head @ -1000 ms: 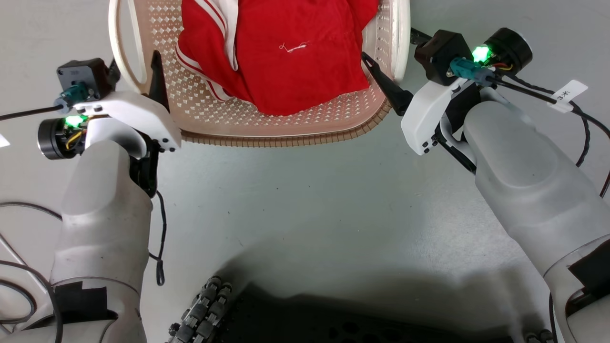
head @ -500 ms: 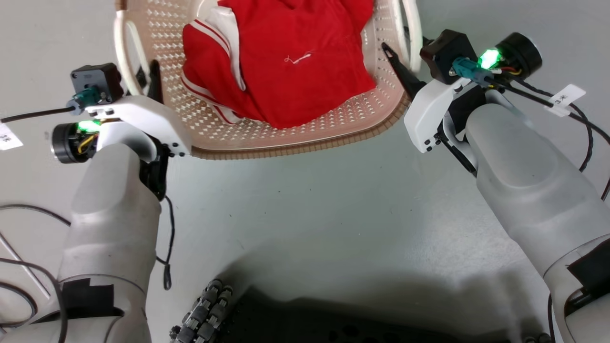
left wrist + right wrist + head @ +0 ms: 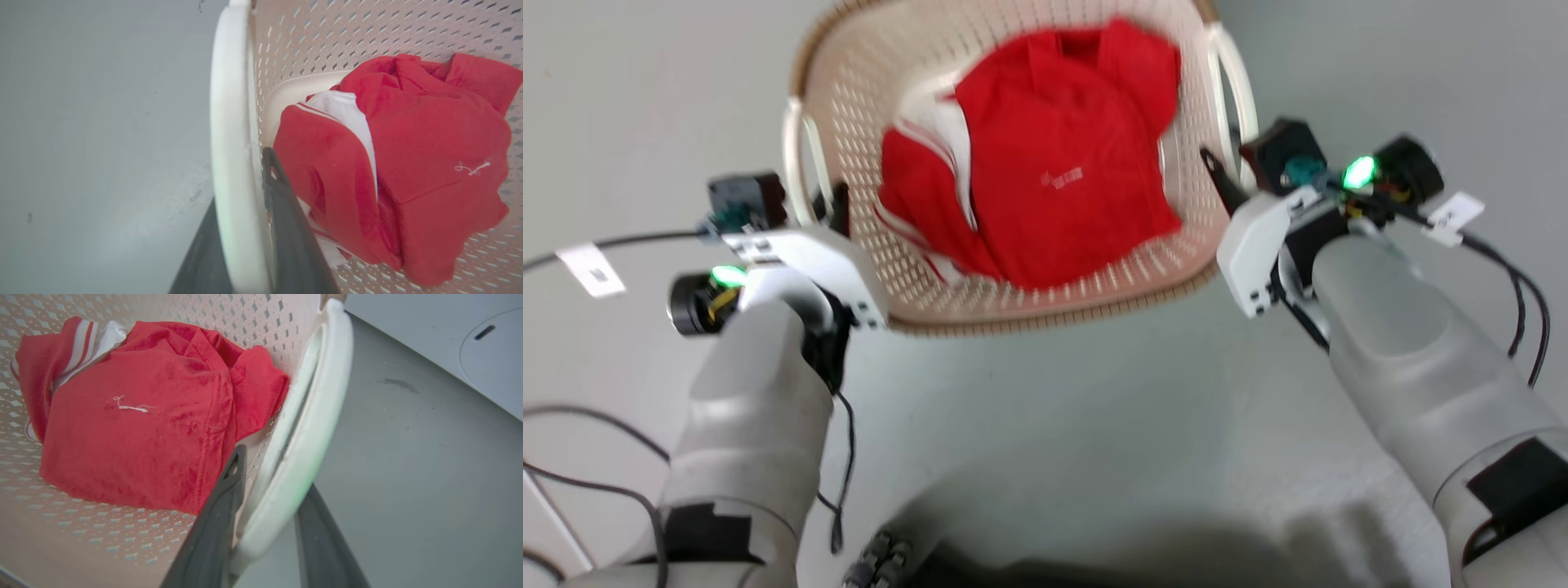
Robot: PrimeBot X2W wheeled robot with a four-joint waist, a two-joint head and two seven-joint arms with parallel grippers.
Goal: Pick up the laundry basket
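The laundry basket [image 3: 866,147] is cream-white and perforated, with a brown woven-look rim, and holds a red garment [image 3: 1062,188] with white stripes. My left gripper [image 3: 829,204] is shut on the basket's left white handle [image 3: 800,163]. My right gripper [image 3: 1225,175] is closing on the right white handle [image 3: 1229,106]. In the left wrist view the handle [image 3: 231,122] runs between the two dark fingers of the left gripper [image 3: 241,179], beside the garment [image 3: 429,163]. The right wrist view shows the right gripper [image 3: 274,471] closing on its handle [image 3: 322,396], one finger inside the basket wall [image 3: 122,306].
Grey floor [image 3: 1054,408] lies all around. Loose black cables [image 3: 596,408] trail at the lower left. My dark wheeled base [image 3: 980,572] is at the bottom edge. A white appliance panel [image 3: 482,343] with a round cover stands past the basket on the right.
The whole head picture has shifted. The basket and both grippers now sit lower and smaller in it, with nearly the full basket showing. The left gripper has shut on its handle, and the right is closing on its own.
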